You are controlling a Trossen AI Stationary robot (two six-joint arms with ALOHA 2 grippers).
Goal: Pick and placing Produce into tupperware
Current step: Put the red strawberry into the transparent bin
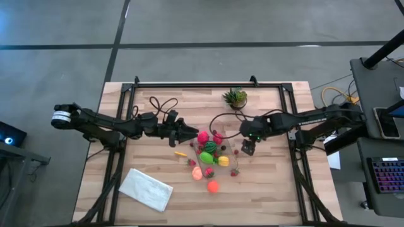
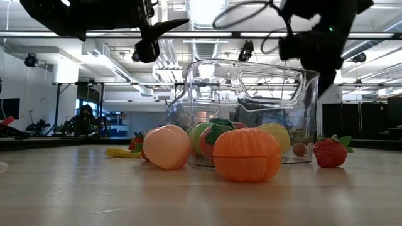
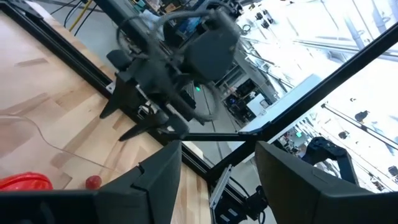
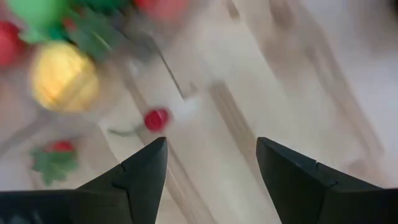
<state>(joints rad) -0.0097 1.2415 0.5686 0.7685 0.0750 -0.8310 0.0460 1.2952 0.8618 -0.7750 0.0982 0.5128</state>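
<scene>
The produce lies heaped mid-table: a pink fruit (image 1: 203, 137), a lime green one (image 1: 206, 157), a yellow one (image 1: 223, 161), an orange one (image 1: 213, 186) and small strawberries (image 1: 235, 171). In the low view the clear tupperware (image 2: 251, 88) stands upright on the table behind the orange fruit (image 2: 247, 155) and the peach-coloured fruit (image 2: 166, 146). Which pieces are inside it I cannot tell. My left gripper (image 1: 192, 134) hovers level, left of the heap, open and empty (image 3: 217, 146). My right gripper (image 1: 248, 149) points down just right of the heap, open and empty (image 4: 211, 143), above a small red ball (image 4: 156, 119).
A small spiky potted plant (image 1: 235, 98) stands near the far edge. A white folded cloth (image 1: 146, 188) lies at the near left. Black cables (image 1: 161, 104) loop over the table behind the left arm. Bare wood lies to the right of the heap.
</scene>
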